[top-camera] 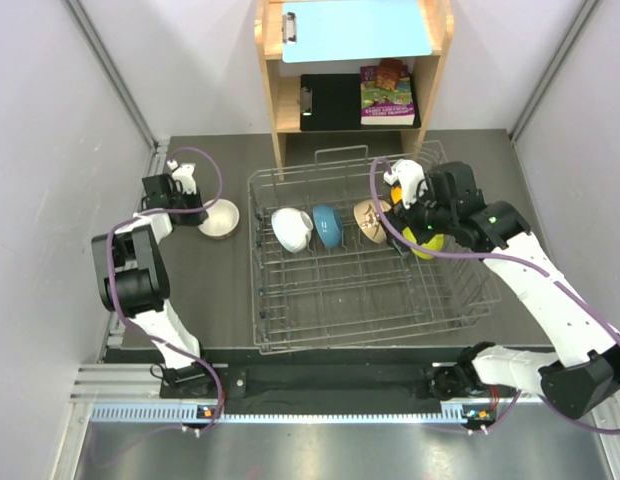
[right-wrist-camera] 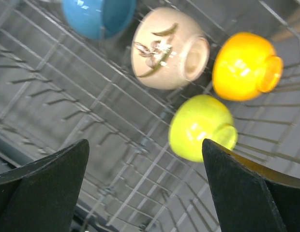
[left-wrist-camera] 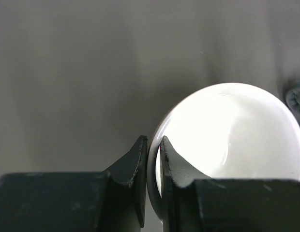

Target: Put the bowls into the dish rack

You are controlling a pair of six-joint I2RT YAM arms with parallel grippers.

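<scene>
The silver wire dish rack [top-camera: 258, 300] stands mid-table. On edge in it are a white bowl [top-camera: 290, 228], a blue bowl [top-camera: 327, 226], a beige speckled bowl [top-camera: 368, 220], an orange bowl [top-camera: 395, 190] and a lime green bowl [top-camera: 427, 243]. A second beige bowl [top-camera: 222, 218] sits on the table left of the rack. My left gripper [top-camera: 197, 207] is shut on its rim; the left wrist view shows the gripper [left-wrist-camera: 153, 142] pinching the rim of the bowl [left-wrist-camera: 227, 135]. My right gripper [top-camera: 415, 215] hangs open and empty above the rack [right-wrist-camera: 92, 106], with the lime bowl [right-wrist-camera: 201, 126] just below.
A wooden shelf unit [top-camera: 280, 100] stands right behind the rack, holding a blue clipboard [top-camera: 355, 28], a black clipboard [top-camera: 330, 100] and a book [top-camera: 387, 95]. Pale walls close in the table on the left and right. The right wrist view also shows the orange [right-wrist-camera: 244, 65], beige [right-wrist-camera: 164, 48] and blue [right-wrist-camera: 97, 17] bowls.
</scene>
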